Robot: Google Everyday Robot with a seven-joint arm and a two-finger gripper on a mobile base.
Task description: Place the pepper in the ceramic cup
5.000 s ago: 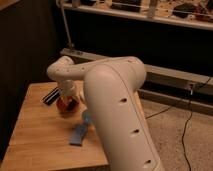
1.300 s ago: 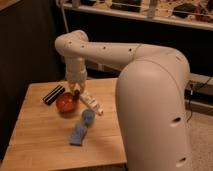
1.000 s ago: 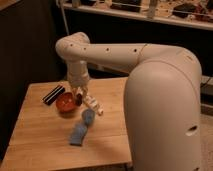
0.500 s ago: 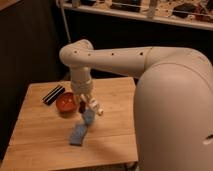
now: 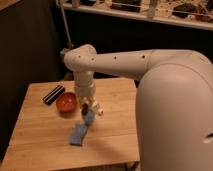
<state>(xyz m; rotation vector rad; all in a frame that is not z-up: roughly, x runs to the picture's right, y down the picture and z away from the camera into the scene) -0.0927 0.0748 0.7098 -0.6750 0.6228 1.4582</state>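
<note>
Wooden table (image 5: 45, 140) before dark shelving: gripper (image 5: 87, 107), finger state indiscernible, moved since a second ago to just above the ceramic cup (image 5: 89, 118), dark-red pepper (image 5: 85, 108) apparently at its tip, release judged imminent; orange-brown bowl (image 5: 66, 102) left of cup.

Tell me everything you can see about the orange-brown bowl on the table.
The orange-brown bowl is round, wide and shallow, looks glazed, and sits upright on the wooden table. A black rectangular object lies just behind it to the left. The gripper hangs to its right, above the ceramic cup. Whether anything is inside the bowl cannot be made out.
</note>
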